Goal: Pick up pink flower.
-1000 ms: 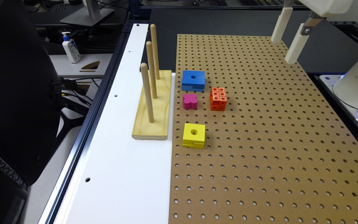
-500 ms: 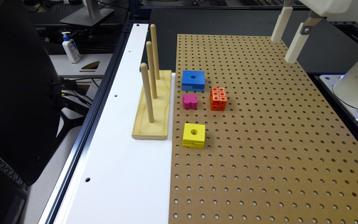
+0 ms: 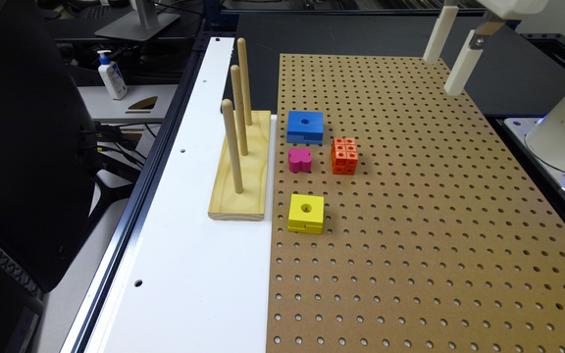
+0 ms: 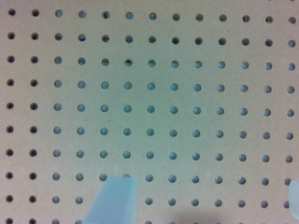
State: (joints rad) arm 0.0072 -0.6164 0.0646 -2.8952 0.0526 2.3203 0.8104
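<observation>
The pink flower is a small magenta clover-shaped block lying flat on the brown pegboard. It sits between a blue block and a yellow block, with an orange studded cube close on the exterior view's right. My gripper hangs high over the pegboard's far corner at the exterior view's right, well away from the flower. In the wrist view the gripper is open, its pale fingertips set wide apart over bare pegboard with nothing between them.
A wooden stand with three upright pegs sits on the white strip just to the exterior view's left of the blocks. The arm's white base stands off the pegboard's right edge. A black monitor stands off the table at the left.
</observation>
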